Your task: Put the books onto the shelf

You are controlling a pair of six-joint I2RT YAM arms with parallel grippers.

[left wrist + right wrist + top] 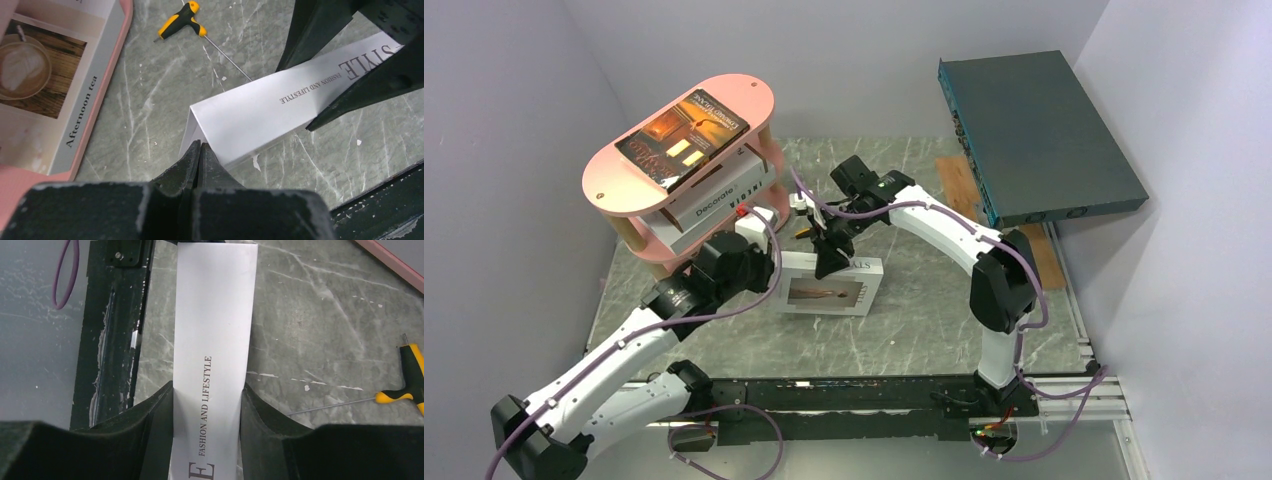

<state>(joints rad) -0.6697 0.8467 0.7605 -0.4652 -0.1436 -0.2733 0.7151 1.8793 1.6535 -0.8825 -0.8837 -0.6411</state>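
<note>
STYLE book [829, 290]: white paperback on the table [944, 320], up on its long edge with the spine "Fashion and Lifestyle" uppermost; the cover with a small photo faces the arm bases. It is off the shelf.
Right gripper [207, 390]: comes down over the spine, one finger pressed on each face, clamping the STYLE book.
Left gripper [199, 147]: fingers closed together on nothing, tips just at the book's near corner.
Hex key [182, 20]: yellow-and-black T-handle, flat on the table between the book and the shelf, its shaft running toward the book.
Shelf [624, 190]: pink, oval tiers on wooden posts, far left of the table.
Orange-brown book [686, 135]: flat on the top tier.
Decorate book [724, 190]: white, on the middle tier.
Afternoon tea book [45, 75]: flat on the lowest tier.
In the way: the left arm's wrist sits between the STYLE book and the shelf.
Teal box [1039, 135]: far right, well apart.
Wooden board [959, 185]: partly under the box.
</note>
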